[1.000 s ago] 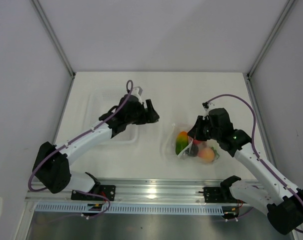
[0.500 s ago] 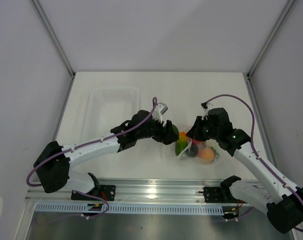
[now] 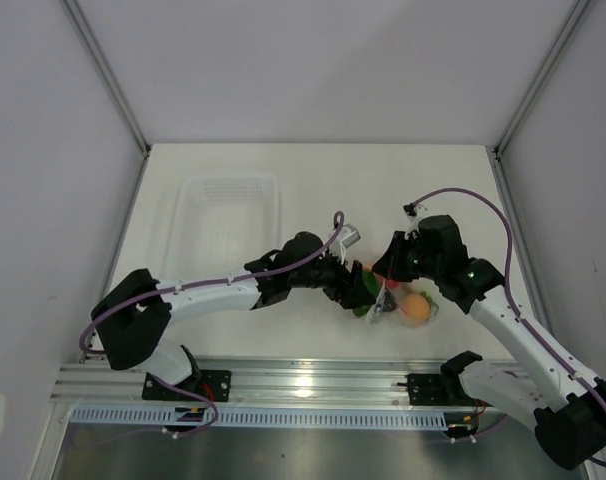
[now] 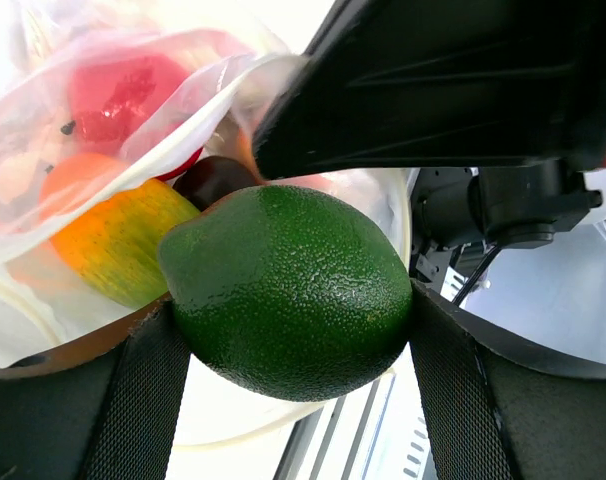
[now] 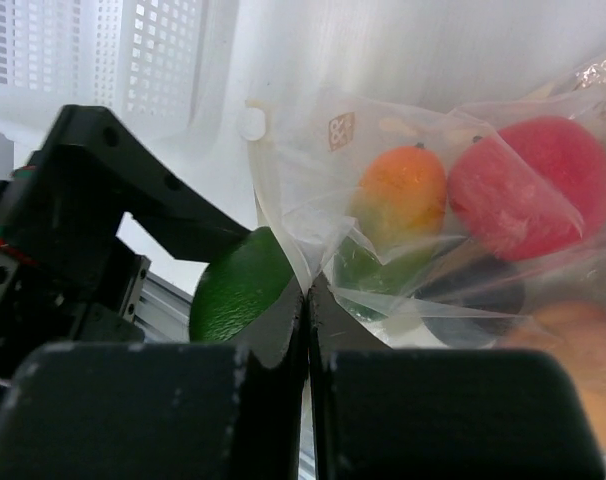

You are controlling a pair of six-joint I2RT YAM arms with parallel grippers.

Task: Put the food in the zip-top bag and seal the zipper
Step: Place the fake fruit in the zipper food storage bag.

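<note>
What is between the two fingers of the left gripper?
The green fruit, clamped by both fingers of the left gripper. The left wrist view shows it, close in front of the zip-top bag.

You will find no legible text in any view. One small orange printed mark (image 5: pixel 340 130) on the zip-top bag (image 5: pixel 408 122), upper centre of the right wrist view, cannot be read.

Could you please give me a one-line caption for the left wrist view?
Green fruit clamped in the left jaws at the mouth of the zip-top bag.
</note>
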